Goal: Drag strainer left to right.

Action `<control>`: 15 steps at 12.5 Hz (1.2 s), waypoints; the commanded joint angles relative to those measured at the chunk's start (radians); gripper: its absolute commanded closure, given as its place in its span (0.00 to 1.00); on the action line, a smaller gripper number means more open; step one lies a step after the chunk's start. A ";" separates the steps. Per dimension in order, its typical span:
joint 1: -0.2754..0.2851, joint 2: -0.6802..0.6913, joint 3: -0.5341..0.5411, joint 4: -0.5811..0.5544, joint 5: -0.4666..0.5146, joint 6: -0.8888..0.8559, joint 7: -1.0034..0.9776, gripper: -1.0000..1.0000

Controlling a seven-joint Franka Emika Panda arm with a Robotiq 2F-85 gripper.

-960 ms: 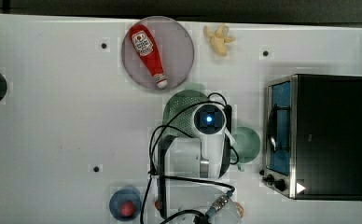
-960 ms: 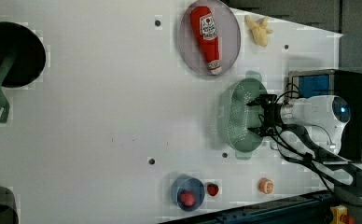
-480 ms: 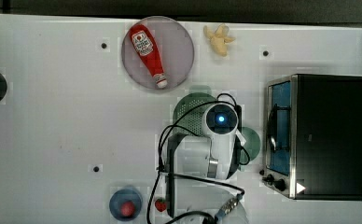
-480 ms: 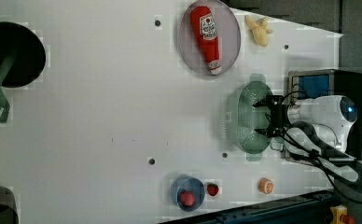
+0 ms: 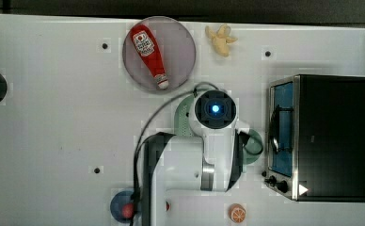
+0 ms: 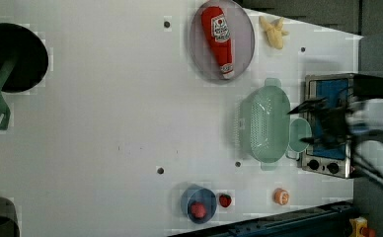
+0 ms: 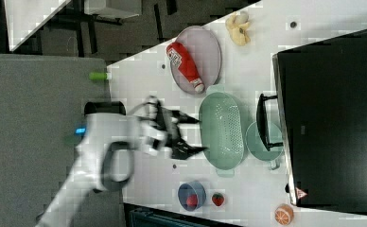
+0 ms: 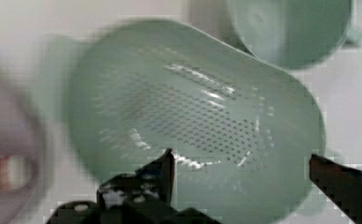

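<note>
The strainer [image 6: 264, 123] is sitting on the white table [image 6: 105, 123], well toward the left view's right. A round green mug [image 6: 299, 135] is lying just beside it, squeezed between the strainer and the toaster oven [image 6: 328, 123], so little room is remaining on that side. Past one end tab, a grey plate [image 6: 244, 44] is carrying a red ketchup bottle [image 6: 218, 37]. Beyond the other end, a blue bowl [image 6: 198, 203], a strawberry [image 6: 224, 200] and an orange [image 6: 280, 196] are lying near the table edge.

The gripper [image 7: 191, 135] is hanging with its fingers spread wide and holding nothing. It seems to be hovering clear of the rim, though blur is making that hard to judge.
</note>
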 commanded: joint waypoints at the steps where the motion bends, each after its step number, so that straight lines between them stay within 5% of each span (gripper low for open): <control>1: -0.006 -0.128 -0.003 0.183 0.001 -0.208 -0.282 0.00; 7: -0.003 -0.232 0.009 0.448 0.009 -0.633 -0.430 0.00; 15: -0.003 -0.216 0.007 0.472 0.008 -0.647 -0.442 0.00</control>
